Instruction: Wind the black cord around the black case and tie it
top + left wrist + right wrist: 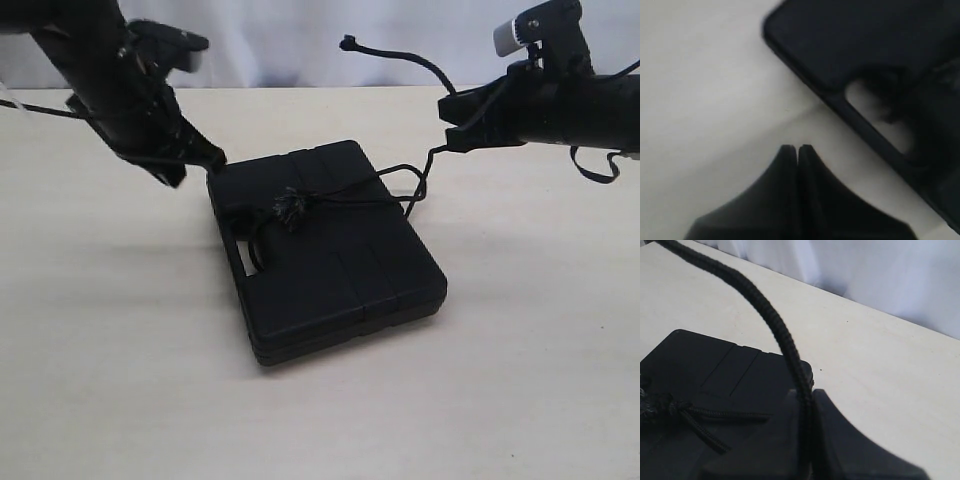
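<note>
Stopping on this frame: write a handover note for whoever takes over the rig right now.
Left gripper: shut, empty, beside a corner of the black case.
Right gripper: shut on the black cord, raised beyond the case's right edge.
Done: cord crosses the case top, tufted knot resting there.
Left: pull tight and finish the tie; whether it already holds, I cannot tell.

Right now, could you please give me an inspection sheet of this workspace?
Surface: pale table.
Job's things: black case lies flat; black cord crosses its top, frayed knot on the lid.
Clutter: nothing seen.
Grippers: left gripper jaws shut, empty, near the case corner; right gripper jaws shut on the cord, raised.
Cables: thin arm cable loops under the right arm.
Surroundings: white curtain behind the table.
</note>
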Motion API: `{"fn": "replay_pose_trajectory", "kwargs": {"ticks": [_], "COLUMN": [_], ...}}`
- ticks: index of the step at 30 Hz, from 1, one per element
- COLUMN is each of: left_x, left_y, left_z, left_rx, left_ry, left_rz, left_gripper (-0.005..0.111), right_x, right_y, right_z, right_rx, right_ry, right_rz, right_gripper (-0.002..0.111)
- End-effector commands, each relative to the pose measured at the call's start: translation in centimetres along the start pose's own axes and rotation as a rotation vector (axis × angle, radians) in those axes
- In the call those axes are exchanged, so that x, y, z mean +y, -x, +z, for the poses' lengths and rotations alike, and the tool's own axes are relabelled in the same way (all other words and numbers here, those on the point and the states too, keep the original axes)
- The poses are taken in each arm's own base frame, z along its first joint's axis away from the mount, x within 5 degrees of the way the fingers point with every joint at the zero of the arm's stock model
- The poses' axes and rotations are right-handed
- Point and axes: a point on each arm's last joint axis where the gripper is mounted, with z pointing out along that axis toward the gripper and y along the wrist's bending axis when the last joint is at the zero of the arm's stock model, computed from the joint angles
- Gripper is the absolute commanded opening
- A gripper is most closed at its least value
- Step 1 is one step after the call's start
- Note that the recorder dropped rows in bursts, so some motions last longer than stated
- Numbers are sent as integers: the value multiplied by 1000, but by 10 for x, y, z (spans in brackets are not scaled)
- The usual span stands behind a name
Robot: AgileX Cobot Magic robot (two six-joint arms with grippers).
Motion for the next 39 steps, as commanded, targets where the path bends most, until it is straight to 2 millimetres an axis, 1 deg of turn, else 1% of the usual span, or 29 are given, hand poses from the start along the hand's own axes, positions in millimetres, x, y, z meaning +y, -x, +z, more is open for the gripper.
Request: {"fn": "replay_pose_trajectory", "kwargs": {"ticks": [1,4,5,7,8,12,17,19,23,24,25,27,28,29,31,35,37,39], "left_x": [-9,-8,-8,-9,-11,-15,-18,-19,-19,-18,-17,-14,-11,-9,1,30,47,66], "left_y": [-6,-6,-4,-2,-2,-2,6,7,3,2,2,2,4,6,12,17,14,7], "left_z": [31,44,48,55,60,79,92,96,113,114,117,118,116,114,105,72,51,35], "left_rx": [110,128,118,105,110,135,55,45,87,92,89,75,56,30,-40,-140,-160,-163], "left_ry": [-70,-65,-64,-64,-69,-120,-169,-167,-158,-154,-144,-123,-120,-117,-110,-103,-99,-90], "left_rz": [-21,-91,-127,-229,-272,-332,-407,-406,-404,-400,-390,-373,-376,-382,-404,-477,-515,-558], "left_gripper": [17,38,41,52,56,58,58,58,58,56,52,36,25,14,0,0,0,0], "right_x": [2,2,2,1,1,1,2,2,2,2,2,2,2,2,1,-15,-30,-48], "right_y": [1,1,0,-1,-1,-1,0,0,0,0,0,0,0,0,2,12,16,17], "right_z": [-1,-1,0,0,0,0,0,0,0,0,0,0,0,0,0,-9,-18,-29], "right_rx": [-11,-9,-7,-5,-5,-5,-6,-6,-6,-6,-6,-7,-7,-7,-13,-45,-74,-97], "right_ry": [15,15,15,16,16,16,16,16,16,16,16,19,19,19,16,-48,-90,-147], "right_rz": [3,7,8,9,9,9,11,11,11,11,23,76,96,112,128,251,319,375], "right_gripper": [4,4,4,4,4,4,4,4,4,4,4,4,4,4,4,4,4,4]}}
